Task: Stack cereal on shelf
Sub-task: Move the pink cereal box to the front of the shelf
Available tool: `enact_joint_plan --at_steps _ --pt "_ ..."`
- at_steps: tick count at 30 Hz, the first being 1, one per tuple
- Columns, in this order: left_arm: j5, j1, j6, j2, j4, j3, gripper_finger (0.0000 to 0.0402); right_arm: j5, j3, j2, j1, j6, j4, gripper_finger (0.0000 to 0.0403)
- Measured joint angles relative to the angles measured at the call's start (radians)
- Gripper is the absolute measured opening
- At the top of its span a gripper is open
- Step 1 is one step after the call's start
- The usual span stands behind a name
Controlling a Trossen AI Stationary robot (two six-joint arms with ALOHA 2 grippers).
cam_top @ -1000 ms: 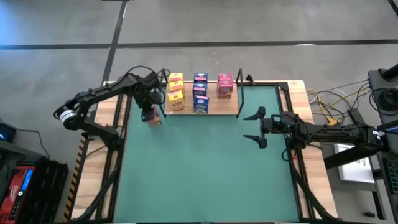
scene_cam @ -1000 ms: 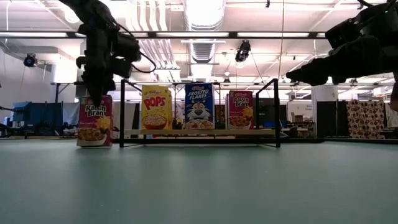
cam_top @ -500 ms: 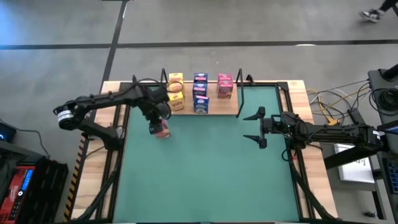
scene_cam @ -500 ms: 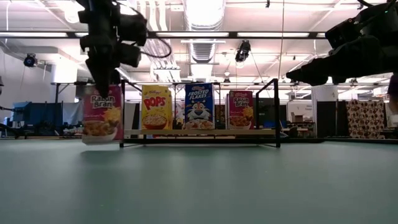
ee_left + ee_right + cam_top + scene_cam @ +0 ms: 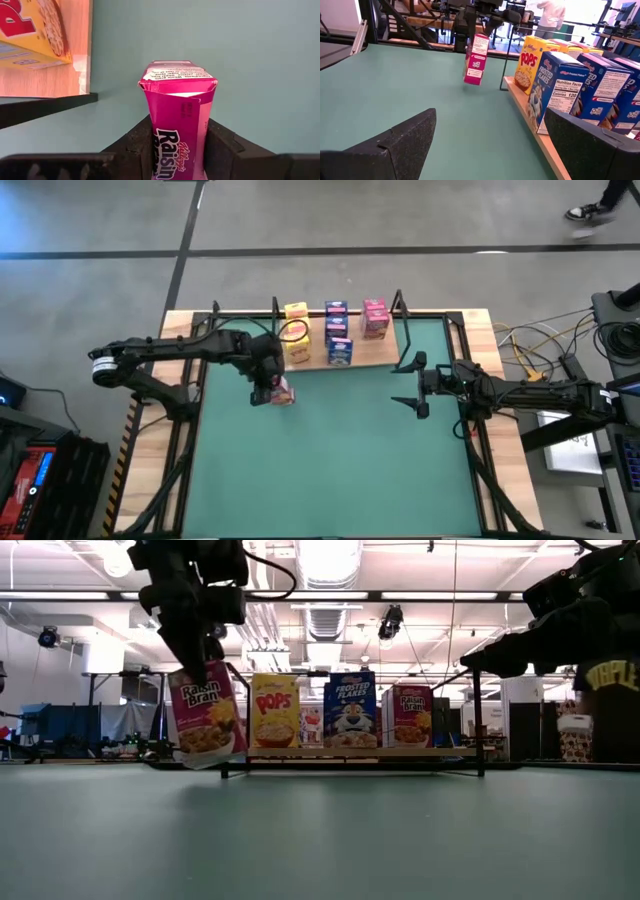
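Note:
My left gripper is shut on a pink-magenta cereal box, which is held just in front of the shelf's left end. The shelf is a light wood board with black wire uprights. It lies at the far side of the green mat and carries several yellow, blue and pink cereal boxes standing upright. My right gripper waits open and level near the mat's right side, pointing toward the table's left. Nothing is between its fingers. My left gripper pinches the pink box near its top end between its two fingers, which lie on the two broad faces. The fingers come from above, slanting down. The box hangs below them with its bottom flap clear of the mat, tilted in the low view.
The green mat stretches toward the near edge in front of the shelf. Black frame rails run along both sides of the table. Cables lie at the far right. A person stands beyond the table on the right.
My left gripper has carried the pink box toward the table's right edge and a little nearer. The box stood on the mat beside the shelf's left end. It now hangs clear and tipped. The shelf has slid toward the right with its boxes.

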Motion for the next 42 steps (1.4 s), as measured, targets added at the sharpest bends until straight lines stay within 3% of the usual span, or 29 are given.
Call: enact_joint_plan --at_steps 16,24,36,42 --pt "-0.001 -0.104 -0.078 0.0 -0.006 0.091 0.0109 0.0 0.0 0.0 0.0 0.0 0.0 0.0361" --pt "0.0 -0.146 -0.078 0.012 0.124 0.099 0.0109 0.0 0.0 0.0 0.0 0.0 0.0 0.0361" --pt "0.0 -0.153 -0.065 0.139 0.288 0.101 0.0109 0.0 0.0 0.0 0.0 0.0 0.0 0.0361" --pt "-0.018 -0.152 -0.043 0.235 0.281 0.177 0.0109 0.0 0.0 0.0 0.0 0.0 -0.001 0.0361"
